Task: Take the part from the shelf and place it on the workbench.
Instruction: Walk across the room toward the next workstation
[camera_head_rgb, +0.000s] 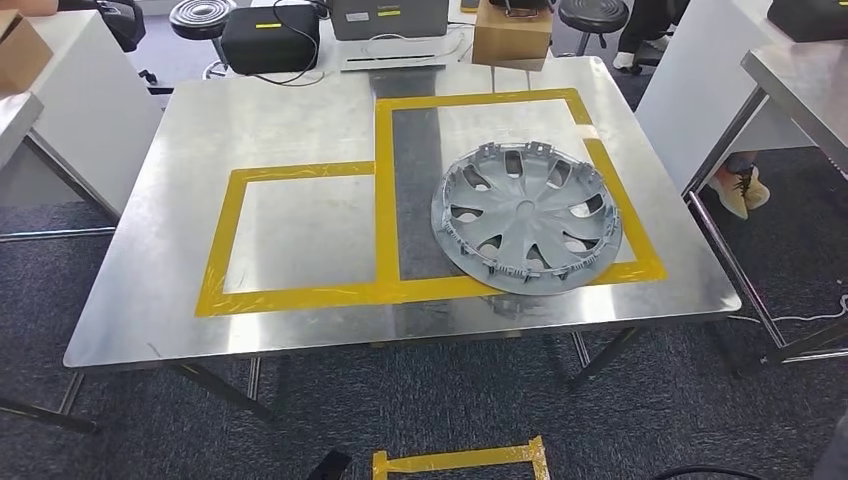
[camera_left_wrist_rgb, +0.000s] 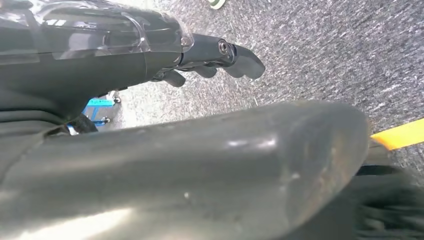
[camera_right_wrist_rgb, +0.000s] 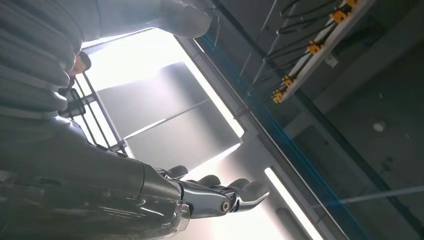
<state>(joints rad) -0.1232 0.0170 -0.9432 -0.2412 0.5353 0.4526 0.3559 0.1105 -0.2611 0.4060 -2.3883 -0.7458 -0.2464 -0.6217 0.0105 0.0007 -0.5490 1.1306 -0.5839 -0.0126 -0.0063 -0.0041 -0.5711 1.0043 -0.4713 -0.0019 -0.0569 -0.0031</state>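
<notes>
The part is a grey plastic wheel cover (camera_head_rgb: 527, 217). It lies flat, inner side up, on the steel workbench (camera_head_rgb: 280, 130), inside the right-hand yellow tape rectangle (camera_head_rgb: 620, 200); its near rim overlaps the front strip of tape. My left hand (camera_left_wrist_rgb: 200, 55) hangs over grey carpet with its fingers apart and nothing in them. My right hand (camera_right_wrist_rgb: 210, 197) points up toward the ceiling lights, its fingers loosely stretched out and holding nothing.
A second, smaller tape square (camera_head_rgb: 290, 235) marks the bench's left half. Behind the bench are a black case (camera_head_rgb: 270, 38), a cardboard box (camera_head_rgb: 512, 32) and stools. Another steel table (camera_head_rgb: 800, 70) stands to the right, with a person's shoes (camera_head_rgb: 740, 190) beneath it. Yellow tape (camera_head_rgb: 460, 460) marks the floor.
</notes>
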